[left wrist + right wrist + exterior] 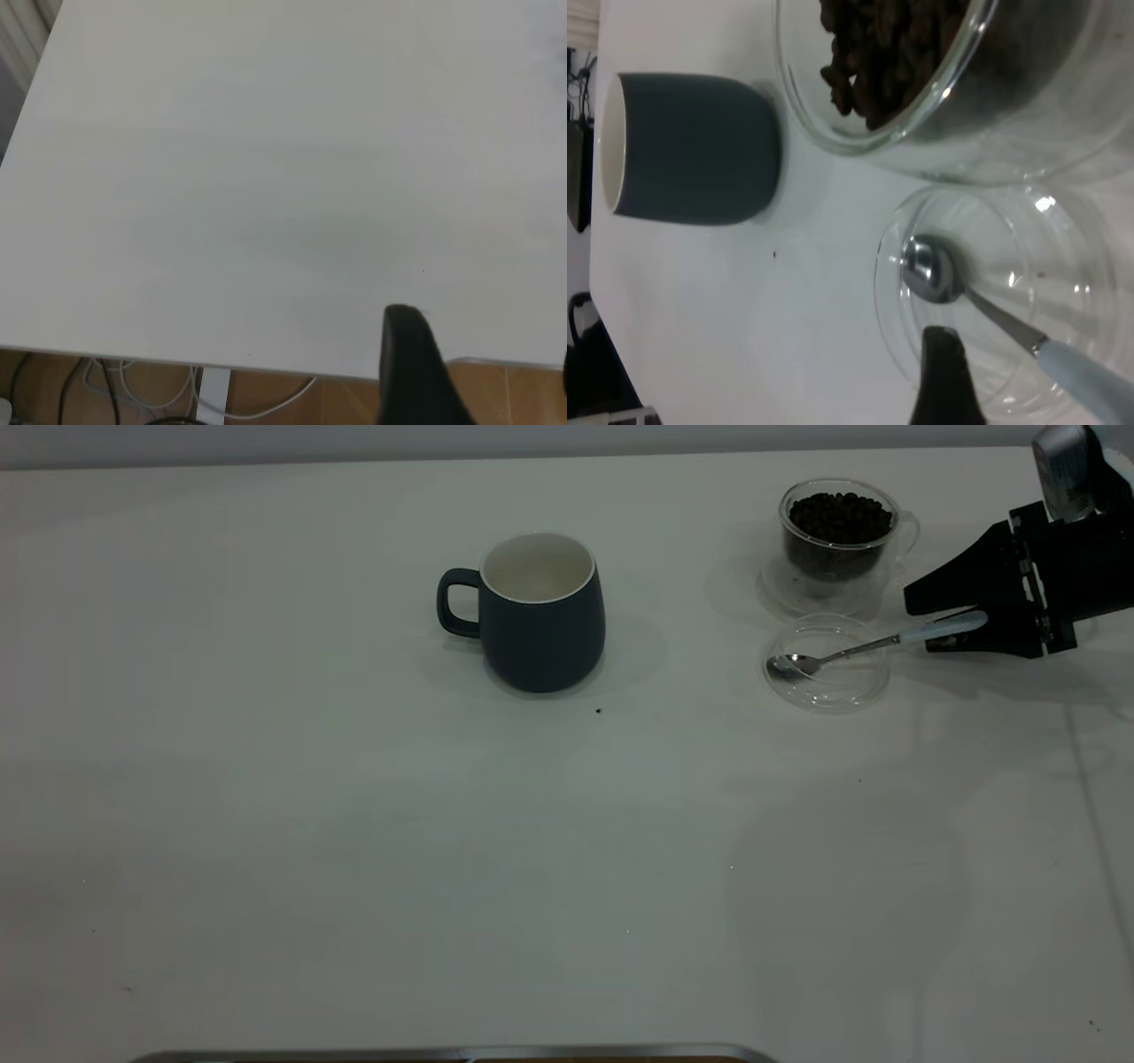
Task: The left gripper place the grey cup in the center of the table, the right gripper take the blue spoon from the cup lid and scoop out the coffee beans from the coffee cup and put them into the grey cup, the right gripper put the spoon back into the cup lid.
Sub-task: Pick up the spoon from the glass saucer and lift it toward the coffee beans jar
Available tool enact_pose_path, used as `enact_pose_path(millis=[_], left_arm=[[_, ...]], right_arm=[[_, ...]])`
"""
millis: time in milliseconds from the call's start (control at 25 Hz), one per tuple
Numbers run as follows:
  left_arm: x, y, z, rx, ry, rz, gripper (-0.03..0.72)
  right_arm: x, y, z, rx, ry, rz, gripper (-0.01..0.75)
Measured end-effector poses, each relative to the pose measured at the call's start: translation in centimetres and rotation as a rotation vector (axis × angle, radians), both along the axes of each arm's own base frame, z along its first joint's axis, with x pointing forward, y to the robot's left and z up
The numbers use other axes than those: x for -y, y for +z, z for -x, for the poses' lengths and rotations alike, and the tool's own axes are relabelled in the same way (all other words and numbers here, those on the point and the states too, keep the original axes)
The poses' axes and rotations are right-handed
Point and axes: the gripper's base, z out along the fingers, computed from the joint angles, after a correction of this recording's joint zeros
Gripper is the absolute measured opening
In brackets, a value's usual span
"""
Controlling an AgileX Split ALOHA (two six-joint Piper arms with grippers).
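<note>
The black right gripper (935, 622) is right at the pale blue handle of the steel spoon (873, 645), its two fingers spread apart with the handle end lying between them, not yet clamped on it as far as the exterior view shows. The relation that counts here is the spoon's long axis: it runs almost level across the table, bowl pointing away from the right gripper toward the table's centre, handle end pointing straight back into the open fingers, so a simple close should catch it. Just beyond the fingertips, the spoon's shiny bowl rests inside the shallow clear glass cup lid (826, 682), with the handle propped over the lid's rim. Right behind the lid stands the clear glass coffee cup (837, 536), loaded with dark coffee beans (839, 518). Farther off, well apart toward mid-table, sits the grey ceramic cup (540, 615) with a white interior, upright and empty, handle turned away from the right gripper. The right arm is plainly the nearer one; the left gripper (416, 372) hangs over bare table (266, 177) by an edge, its fingers open.
</note>
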Motion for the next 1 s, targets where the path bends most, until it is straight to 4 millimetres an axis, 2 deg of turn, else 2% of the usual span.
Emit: enact_pose_path(millis=[160, 280, 400, 520, 560, 800, 1000], left_arm=[[0.0, 0.0, 0.0, 0.000, 0.000, 0.000, 0.474], [0.0, 0.0, 0.0, 0.000, 0.000, 0.000, 0.474], [0.0, 0.0, 0.0, 0.000, 0.001, 0.001, 0.474], [0.0, 0.0, 0.0, 0.000, 0.002, 0.003, 0.474], [0.0, 0.0, 0.0, 0.000, 0.002, 0.003, 0.474], [0.0, 0.0, 0.0, 0.000, 0.002, 0.002, 0.474], [0.0, 0.0, 0.0, 0.000, 0.002, 0.002, 0.474]], right_arm=[[0.0, 0.0, 0.1, -0.002, 0.011, 0.003, 0.500], [0.0, 0.0, 0.1, -0.003, 0.013, 0.004, 0.425], [0.0, -0.1, 0.2, -0.005, 0.024, 0.007, 0.302], [-0.2, 0.1, 0.4, -0.009, 0.042, -0.016, 0.126], [-0.2, 0.2, 0.4, -0.010, 0.052, -0.032, 0.102], [-0.2, 0.6, 0.2, 0.003, 0.061, -0.026, 0.100], [0.2, 3.0, -0.5, 0.057, 0.067, 0.001, 0.100]])
